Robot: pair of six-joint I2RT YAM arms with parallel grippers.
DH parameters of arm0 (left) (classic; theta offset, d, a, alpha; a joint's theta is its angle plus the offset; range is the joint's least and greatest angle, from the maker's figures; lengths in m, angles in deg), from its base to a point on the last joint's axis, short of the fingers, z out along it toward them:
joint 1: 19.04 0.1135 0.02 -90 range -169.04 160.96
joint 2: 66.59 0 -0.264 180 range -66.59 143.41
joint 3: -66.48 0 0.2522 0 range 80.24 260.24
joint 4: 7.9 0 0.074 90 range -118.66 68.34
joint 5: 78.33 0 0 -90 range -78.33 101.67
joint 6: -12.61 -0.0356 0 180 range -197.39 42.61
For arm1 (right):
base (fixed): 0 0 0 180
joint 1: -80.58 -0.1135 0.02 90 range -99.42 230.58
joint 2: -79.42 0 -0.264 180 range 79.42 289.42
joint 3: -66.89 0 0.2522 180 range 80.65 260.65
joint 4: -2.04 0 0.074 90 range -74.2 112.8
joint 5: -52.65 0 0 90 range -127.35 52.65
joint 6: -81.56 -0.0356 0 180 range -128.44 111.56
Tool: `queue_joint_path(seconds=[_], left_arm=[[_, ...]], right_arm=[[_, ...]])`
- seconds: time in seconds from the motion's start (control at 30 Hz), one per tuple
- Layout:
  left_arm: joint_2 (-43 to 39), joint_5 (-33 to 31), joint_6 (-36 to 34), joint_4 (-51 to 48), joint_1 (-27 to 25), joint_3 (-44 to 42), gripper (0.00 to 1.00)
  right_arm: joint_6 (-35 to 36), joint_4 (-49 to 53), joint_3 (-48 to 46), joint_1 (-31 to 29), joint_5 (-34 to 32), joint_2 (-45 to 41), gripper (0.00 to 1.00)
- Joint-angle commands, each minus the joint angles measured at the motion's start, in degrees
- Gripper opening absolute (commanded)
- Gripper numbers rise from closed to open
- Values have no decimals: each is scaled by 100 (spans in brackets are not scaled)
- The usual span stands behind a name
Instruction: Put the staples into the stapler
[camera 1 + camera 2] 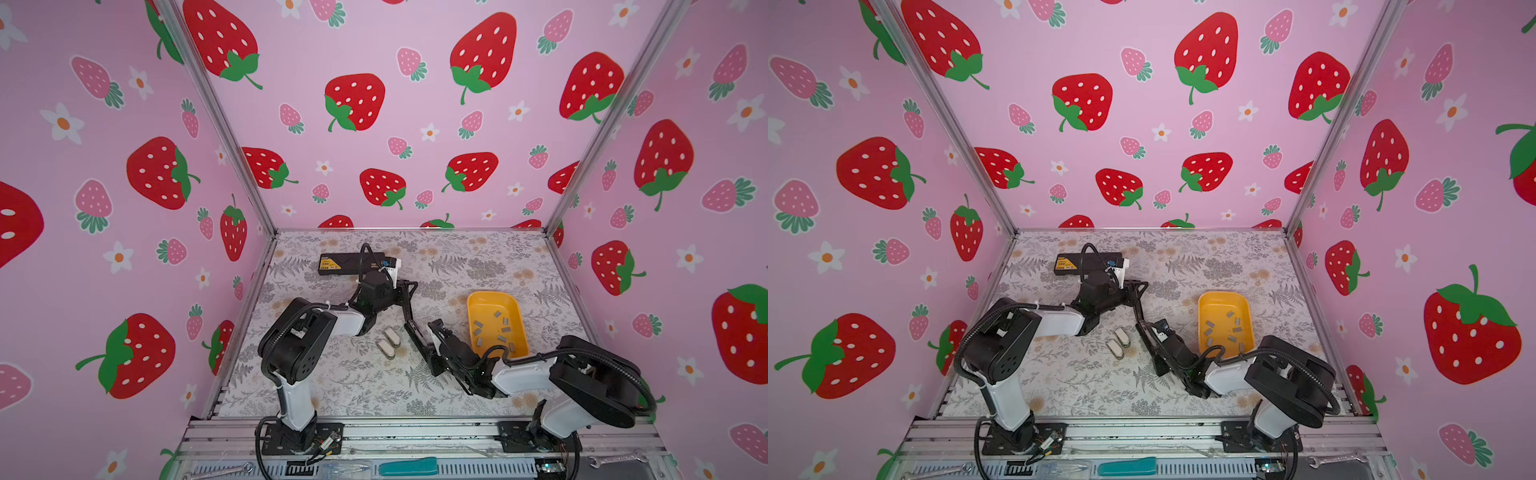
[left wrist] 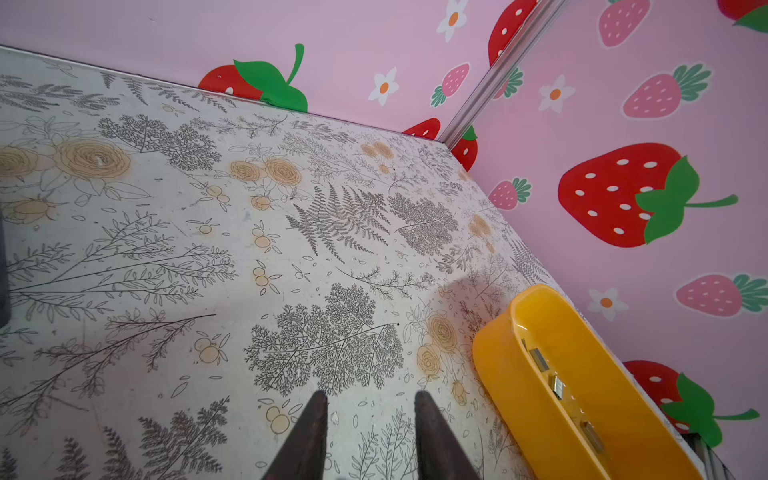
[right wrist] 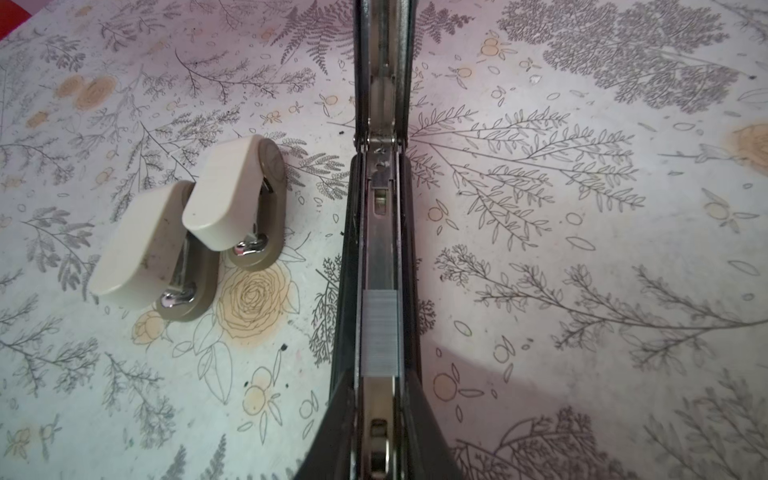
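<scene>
- Between the right tool's point(image 3: 379, 386) fingers lies the black stapler point(image 3: 380, 232), opened out over the counter point(image 3: 582, 291). Its lid is swung away past the hinge, on the side far from that tool.
- One strip of the staples point(image 3: 379, 332) sits in the bare metal channel, just ahead of the right tool's fingertips. From the strip up to the hinge the channel shows nothing else.
- More loose staples point(image 1: 494, 328) lie scattered in the yellow tray point(image 1: 492, 297), close by the right tool's outer side and apart from the stapler.
- Progress, as a judgement: the loading itself looks done, since a strip is seated. What appears left is folding the lid down until it shuts.
- The right tool is clamped on the stapler's base from both sides. Its arm reaches low and forward, with the wrist close above the counter.
- The left tool point(image 2: 370, 397) has its fingers a little apart and holds nothing; bare counter shows between them.
- In both top views the left arm bends at the elbow and reaches toward the middle, with its tool near the raised lid's far end. Whether it touches the lid I cannot tell.
- Two small white staplers point(image 3: 145, 245) stand side by side, beside the right tool on the side toward the left arm, untouched.
- A black box point(image 1: 338, 262) lies just beyond the left tool.
</scene>
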Motion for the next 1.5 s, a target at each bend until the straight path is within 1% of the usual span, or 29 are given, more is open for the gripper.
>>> queue_joint_path(seconds=[0.0, 0.1, 0.23, 0.3, 0.43, 0.5, 0.53, 0.73, 0.83, 0.9, 1.0, 1.13, 1.33, 1.37, 1.4, 1.47], left_arm=[[-189, 125, -438, 567, -253, -285, 36], [-363, 7, -673, 822, -362, -594, 36], [-631, -220, -1007, 846, -538, -833, 36], [-719, -350, -1162, 849, -616, -908, 36], [-717, -456, -1280, 767, -646, -900, 36], [-687, -456, -1304, 739, -654, -882, 36], [-688, -456, -1300, 750, -654, -892, 36], [-705, -424, -1305, 828, -654, -936, 36], [-740, -456, -1340, 810, -654, -958, 36], [-765, -458, -1345, 817, -654, -973, 36], [-788, -464, -1353, 819, -663, -997, 36], [-810, -448, -1357, 833, -672, -1008, 36], [-827, -436, -1402, 854, -714, -991, 36], [-836, -453, -1411, 863, -722, -999, 36], [-845, -463, -1431, 863, -729, -1008, 36], [-878, -516, -1459, 879, -740, -1034, 36]], right_arm=[[283, -439, -106, -57, 71, 154, 13], [395, -659, -133, -65, 37, 224, 9], [463, -624, -46, -111, -33, 260, 12], [423, -612, -51, -130, -52, 220, 17], [358, -664, -171, -192, -263, 29, 37], [333, -661, -231, -209, -316, -110, 45], [327, -637, -253, -217, -331, -180, 46], [292, -538, -533, -283, -492, -746, 47], [306, -610, -811, -305, -481, -1140, 48], [339, -690, -1005, -346, -395, -1380, 51], [379, -766, -1225, -483, -393, -1614, 51], [300, -532, -1374, -638, -621, -1767, 51], [133, -305, -1603, -659, -908, -2188, 51], [82, -220, -1615, -659, -1008, -2324, 57], [51, -136, -1600, -659, -1074, -2455, 59], [11, 17, -1558, -659, -1135, -2647, 59]])
